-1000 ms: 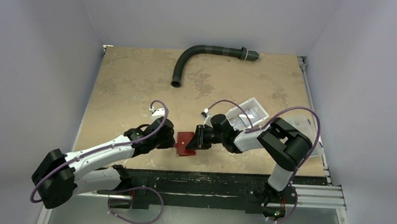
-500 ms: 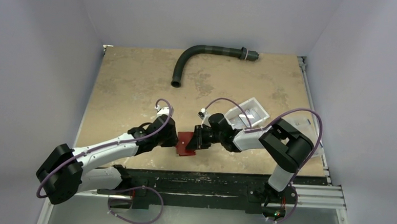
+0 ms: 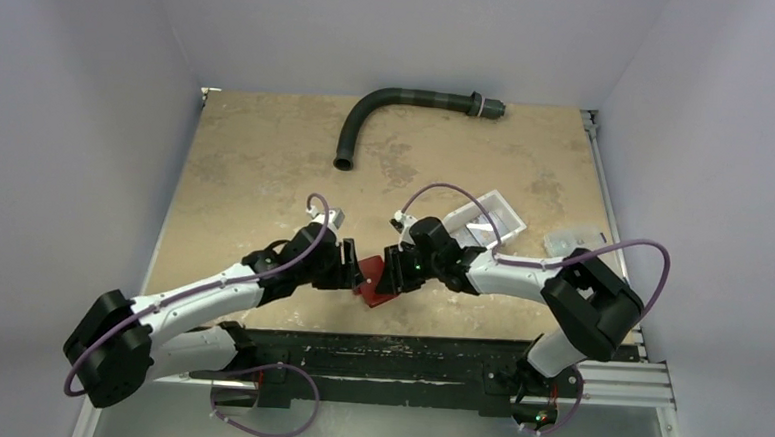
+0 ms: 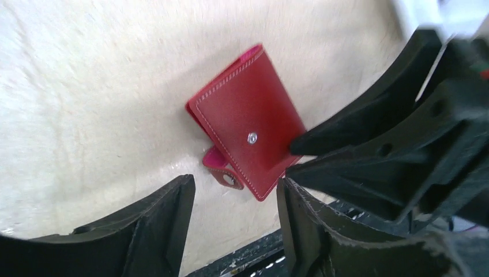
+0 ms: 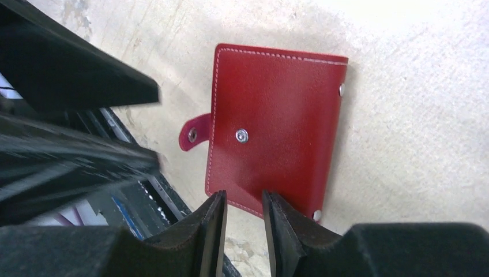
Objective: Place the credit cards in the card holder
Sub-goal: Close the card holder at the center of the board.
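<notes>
The card holder (image 3: pixel 373 282) is a dark-red wallet lying closed on the table near its front edge, its snap tab (image 4: pixel 222 175) undone and sticking out. My left gripper (image 3: pixel 352 268) is on its left, open, with the wallet's corner just beyond its fingertips (image 4: pixel 173 202). My right gripper (image 3: pixel 392 271) is on its right, open by a narrow gap with nothing in it (image 5: pixel 242 203), its tips over the wallet's (image 5: pixel 277 127) edge. Pale flat pieces that look like the credit cards (image 3: pixel 483 227) lie in the white bin.
The white bin (image 3: pixel 505 214) stands right of the grippers, and a clear plastic box (image 3: pixel 575 240) sits further right. A dark curved hose (image 3: pixel 389 106) lies at the back. The table's front edge and black rail (image 3: pixel 407 352) run just below the wallet.
Both grippers have opened wider. The wallet has turned and slid slightly right. The left gripper moved right toward it, and the right arm's elbow swung out to the right.
</notes>
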Controlling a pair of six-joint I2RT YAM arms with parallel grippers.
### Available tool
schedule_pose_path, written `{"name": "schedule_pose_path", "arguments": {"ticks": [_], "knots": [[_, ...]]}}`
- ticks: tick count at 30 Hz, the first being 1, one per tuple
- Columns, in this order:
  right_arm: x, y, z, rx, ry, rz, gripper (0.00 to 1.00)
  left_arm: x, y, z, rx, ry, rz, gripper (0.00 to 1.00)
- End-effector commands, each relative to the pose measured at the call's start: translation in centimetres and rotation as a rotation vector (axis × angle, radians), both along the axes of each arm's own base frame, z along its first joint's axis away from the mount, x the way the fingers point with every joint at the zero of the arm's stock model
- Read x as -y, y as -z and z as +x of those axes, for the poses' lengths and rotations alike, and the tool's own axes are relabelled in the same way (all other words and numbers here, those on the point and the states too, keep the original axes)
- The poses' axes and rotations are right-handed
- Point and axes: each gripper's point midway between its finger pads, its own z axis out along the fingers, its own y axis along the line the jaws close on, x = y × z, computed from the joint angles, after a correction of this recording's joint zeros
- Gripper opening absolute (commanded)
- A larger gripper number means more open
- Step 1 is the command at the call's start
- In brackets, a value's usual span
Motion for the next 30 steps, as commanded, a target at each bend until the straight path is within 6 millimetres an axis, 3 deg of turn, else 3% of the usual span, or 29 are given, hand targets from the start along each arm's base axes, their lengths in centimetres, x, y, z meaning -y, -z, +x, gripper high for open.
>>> {"name": "schedule_pose_path", "arguments": {"ticks": [1, 4, 7, 12, 14, 17, 23, 27, 30], "knots": [[1.3, 0.2, -1.0, -0.008, 0.032, -0.037, 0.38, -1.5, -5.1, 3.2, 0.133, -0.071, 0.009, 0.60], [1.3, 0.0, -1.3, -0.029, 0.069, 0.000, 0.39, -0.7, -6.4, 4.7, 0.151, -0.059, -0.031, 0.49], [1.5, -0.3, -1.8, -0.046, 0.096, 0.038, 0.38, 1.8, -6.1, 5.8, 0.148, 0.004, -0.093, 0.34], [1.9, -0.5, -2.1, -0.045, 0.117, 0.054, 0.38, 5.4, -3.4, 7.6, 0.133, 0.093, -0.146, 0.15], [1.9, -0.5, -2.6, -0.053, 0.121, 0.069, 0.38, 5.6, -1.8, 8.0, 0.121, 0.091, -0.133, 0.13], [2.2, -0.1, -3.0, -0.076, 0.157, 0.104, 0.38, 4.7, 0.6, 8.3, 0.087, 0.067, -0.053, 0.01], [1.9, 0.3, -2.5, -0.125, 0.250, 0.180, 0.35, 1.4, 3.6, 5.4, 0.043, -0.017, -0.028, 0.00], [1.5, 0.7, 0.2, -0.069, 0.234, 0.121, 0.34, 0.7, 5.1, 2.4, -0.024, -0.063, -0.122, 0.00], [2.4, 0.7, 3.2, -0.023, 0.227, 0.052, 0.33, 0.3, 5.8, 0.7, -0.062, -0.106, -0.175, 0.00]]}}
